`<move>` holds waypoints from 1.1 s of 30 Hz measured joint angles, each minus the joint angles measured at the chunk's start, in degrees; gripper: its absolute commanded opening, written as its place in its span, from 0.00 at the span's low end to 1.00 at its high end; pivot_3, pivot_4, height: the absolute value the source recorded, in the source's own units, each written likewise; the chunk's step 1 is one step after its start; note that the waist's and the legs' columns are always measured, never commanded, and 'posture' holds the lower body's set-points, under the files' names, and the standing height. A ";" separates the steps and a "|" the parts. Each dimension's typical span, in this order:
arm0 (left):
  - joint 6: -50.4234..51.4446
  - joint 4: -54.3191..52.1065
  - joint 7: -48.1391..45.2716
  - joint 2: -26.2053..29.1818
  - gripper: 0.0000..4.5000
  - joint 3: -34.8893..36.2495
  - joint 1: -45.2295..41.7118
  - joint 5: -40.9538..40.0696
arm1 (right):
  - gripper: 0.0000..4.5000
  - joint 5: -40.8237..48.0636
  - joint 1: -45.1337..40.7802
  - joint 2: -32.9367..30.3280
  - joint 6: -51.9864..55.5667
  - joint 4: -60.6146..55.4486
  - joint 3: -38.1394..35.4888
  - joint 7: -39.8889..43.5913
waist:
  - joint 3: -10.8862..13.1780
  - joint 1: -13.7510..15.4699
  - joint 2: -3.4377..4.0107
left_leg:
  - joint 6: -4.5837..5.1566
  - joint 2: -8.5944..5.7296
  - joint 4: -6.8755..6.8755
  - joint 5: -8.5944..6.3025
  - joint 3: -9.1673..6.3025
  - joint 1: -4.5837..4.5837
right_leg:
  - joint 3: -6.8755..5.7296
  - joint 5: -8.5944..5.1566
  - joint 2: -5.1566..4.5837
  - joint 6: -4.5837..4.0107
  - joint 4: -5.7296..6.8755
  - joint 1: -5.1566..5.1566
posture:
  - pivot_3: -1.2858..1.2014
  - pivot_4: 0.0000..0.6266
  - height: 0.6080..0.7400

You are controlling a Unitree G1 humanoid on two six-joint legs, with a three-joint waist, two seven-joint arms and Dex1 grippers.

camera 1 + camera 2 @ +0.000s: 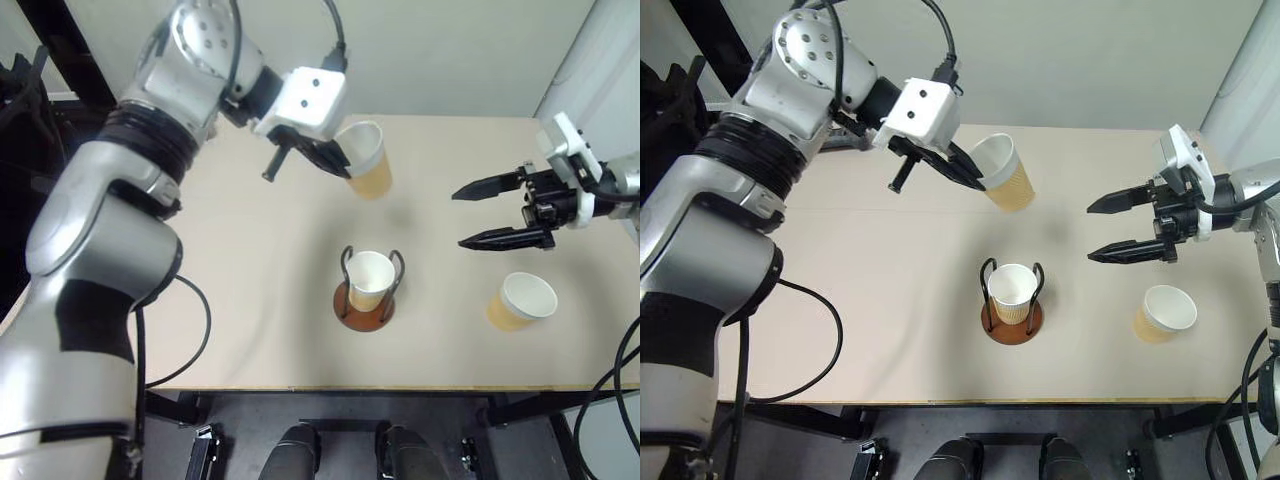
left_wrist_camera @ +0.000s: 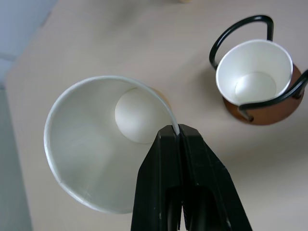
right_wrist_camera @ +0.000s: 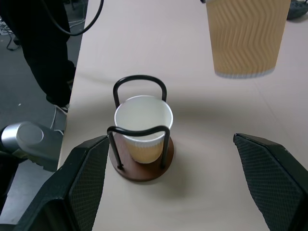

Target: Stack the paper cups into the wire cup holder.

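Observation:
My left gripper (image 1: 345, 160) is shut on the rim of a tan paper cup (image 1: 368, 160), holding it tilted in the air behind the wire cup holder (image 1: 365, 310). In the left wrist view the black fingers (image 2: 180, 144) pinch the white rim of that cup (image 2: 96, 159). The holder has a reddish-brown base and two dark wire loops, and one paper cup (image 1: 369, 279) stands upright inside it. Another paper cup (image 1: 522, 300) stands on the table to the holder's right. My right gripper (image 1: 478, 215) hovers open above the table at the right, with nothing between its fingers (image 3: 272, 178).
The beige table (image 1: 250, 300) has bare room left of the holder and toward its front edge. A grey wall stands behind the table. A dark frame stands at the far left.

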 measured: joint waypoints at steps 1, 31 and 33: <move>0.10 -0.01 0.00 -0.33 0.00 -0.44 0.00 -0.35 | 0.95 0.01 0.03 -0.12 -0.01 -0.07 0.00 0.03 | 0.00 -0.04 0.01 | 0.00 -0.02 -0.01 0.01 0.05 -0.02 | -0.01 0.03 0.03 0.04 -0.05 0.00 | 0.52 0.24 1.00; 4.09 -15.10 -0.01 4.60 0.00 -24.44 -5.03 -16.85 | 0.95 2.36 -0.64 -6.54 0.16 1.06 2.38 1.68 | 0.02 0.26 0.04 | 0.33 -0.07 0.58 -0.13 0.05 -0.10 | 0.03 0.36 -0.01 0.36 -0.42 0.35 | 0.52 0.24 1.00; 3.88 -15.48 -0.01 4.41 0.00 -24.76 -5.04 -17.31 | 0.95 2.47 -1.01 -6.57 0.35 1.05 2.40 1.68 | 0.02 0.25 0.04 | 0.34 -0.08 0.58 -0.14 0.05 -0.10 | 0.02 0.35 0.00 0.36 -0.42 0.36 | 0.52 0.24 1.00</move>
